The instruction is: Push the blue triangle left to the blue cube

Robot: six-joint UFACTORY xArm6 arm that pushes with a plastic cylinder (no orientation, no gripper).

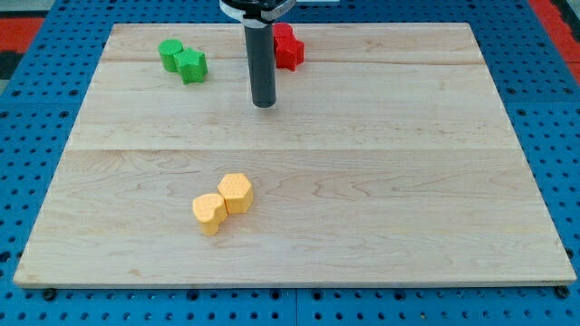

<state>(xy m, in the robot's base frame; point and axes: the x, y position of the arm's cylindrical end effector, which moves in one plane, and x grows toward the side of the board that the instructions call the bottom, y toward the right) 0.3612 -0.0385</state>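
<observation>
No blue triangle and no blue cube show in the camera view; no blue block is on the board. My tip (264, 103) rests on the wooden board (362, 181) near the view's top centre. Two red blocks (287, 48) sit just to the right of the rod and above the tip, partly hidden by the rod. Two green blocks (183, 61) lie to the tip's upper left, touching each other. The rod could hide something small behind it.
Two yellow blocks, a hexagon (236, 192) and a heart (209, 213), touch each other at the view's lower centre-left. The board sits on a blue pegboard surface (36, 136) that surrounds it.
</observation>
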